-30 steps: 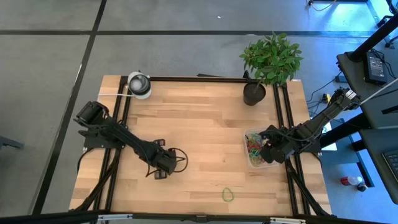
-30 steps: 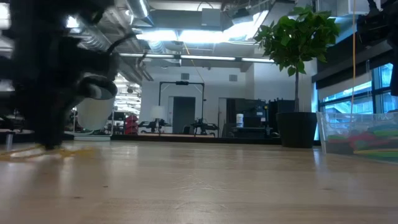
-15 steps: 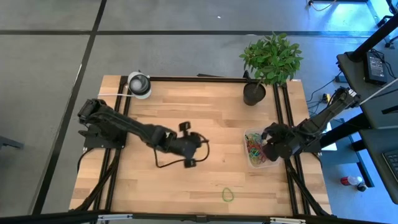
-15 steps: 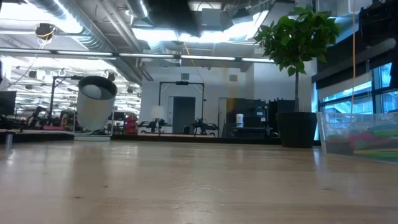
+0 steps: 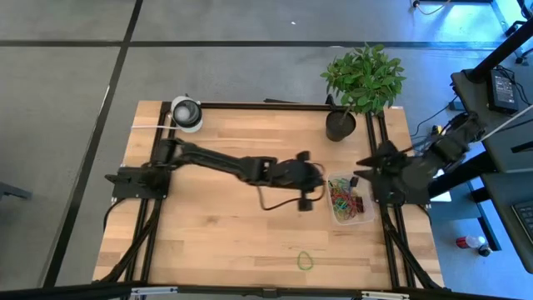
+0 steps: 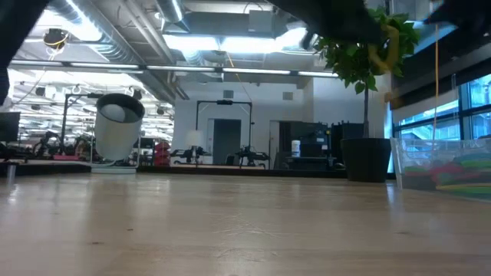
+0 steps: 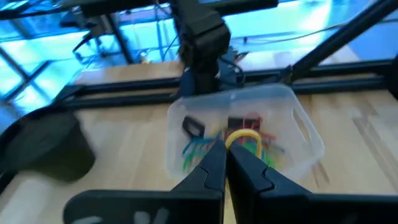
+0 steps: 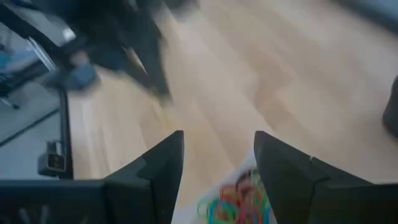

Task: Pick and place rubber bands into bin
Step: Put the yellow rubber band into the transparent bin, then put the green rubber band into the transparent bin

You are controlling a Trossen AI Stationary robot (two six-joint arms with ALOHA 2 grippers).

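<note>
From above, the left hand (image 5: 310,185) has swung across the counter (image 5: 250,233) to just beside the bin (image 5: 350,200); its wrist view shows fingers pinched on a yellow rubber band (image 7: 242,138), ready to drop, while the right hand (image 8: 214,155), gaping empty, has pulled clear.

**Crowded at the bin, open desk elsewhere**

You have both tools close at the bin (image 5: 351,202): the left tool (image 5: 314,185), fingers pinched on a yellow band (image 7: 242,137), sits just left of it, and the right tool (image 5: 364,173), fingers spread, hangs at its far right edge. The plant pot (image 5: 340,125) blocks the far right corner, the lamp the far left. The middle and near desk (image 5: 233,242) lie open, apart from one green band (image 5: 306,261).
</note>
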